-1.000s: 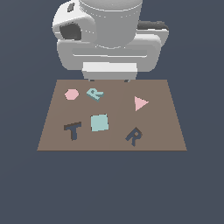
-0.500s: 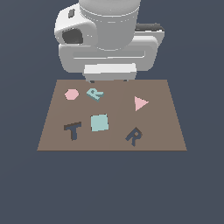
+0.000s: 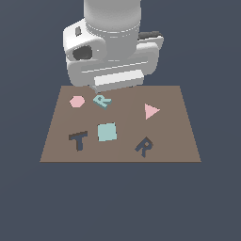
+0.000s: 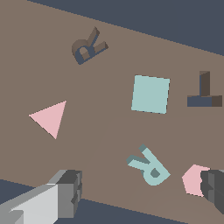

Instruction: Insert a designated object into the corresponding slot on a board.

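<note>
Board (image 3: 183, 122) first, from the exterior view's left: pink hexagon (image 3: 76, 101), then the teal R (image 3: 102, 100) just beside it, loose on the far edge. Our claw (image 4: 140, 190) hangs above it, jaws wide, holding nothing. Farther right, the R-shaped slot (image 3: 144, 147) waits near the front edge — we risk clipping the hexagon, since one finger (image 4: 213, 188) overlaps it.

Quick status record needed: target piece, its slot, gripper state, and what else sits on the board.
target: pale teal R-shaped block, lying on the flat brown board, not held
slot: dark R-shaped recess, unfilled
gripper: gripper open, above the block, fingers astride it
neighbours: pink hexagon, pink triangle, teal square, dark T-shaped recess
</note>
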